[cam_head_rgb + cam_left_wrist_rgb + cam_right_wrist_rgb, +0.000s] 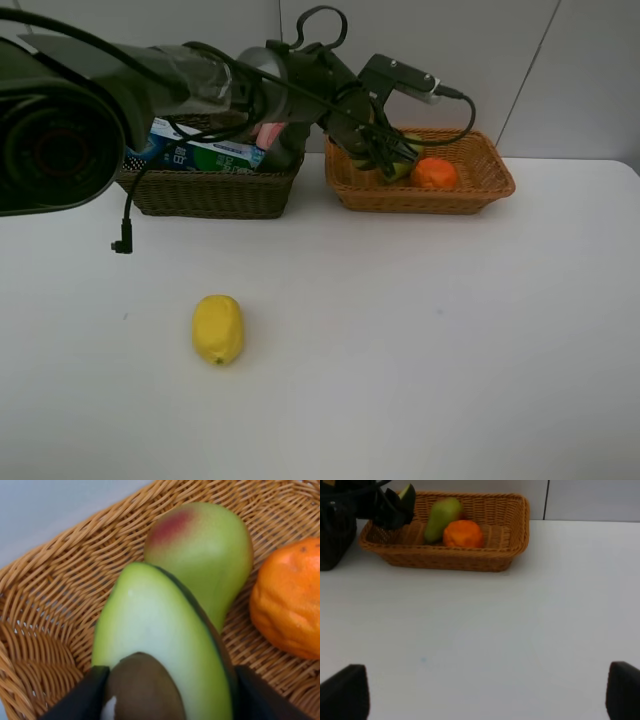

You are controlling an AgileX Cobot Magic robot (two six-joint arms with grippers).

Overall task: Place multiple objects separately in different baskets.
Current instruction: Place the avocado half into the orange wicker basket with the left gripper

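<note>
My left gripper (pixel 388 150) reaches across to the shallow light orange-tan basket (pixel 482 192) and is shut on the halved avocado (pixel 155 630), cut face up, with a dark finger (pixel 80 697) on each side. Just under it in that basket lie the green-red pear (pixel 210 550) and the orange (pixel 290 597). The yellow lemon (pixel 217 329) lies alone on the white table, front left. My right gripper (pixel 480 695) is open over bare table and holds nothing. The right wrist view also shows the pear (pixel 441 517), the orange (pixel 463 533) and the avocado (pixel 408 492).
The deeper dark olive-brown basket (pixel 210 196) stands at the back left with the blue-green toothpaste box (pixel 205 152) and a pink bottle (pixel 268 134) in it. The left arm and its cable hang over that basket. A grey wall rises behind both baskets.
</note>
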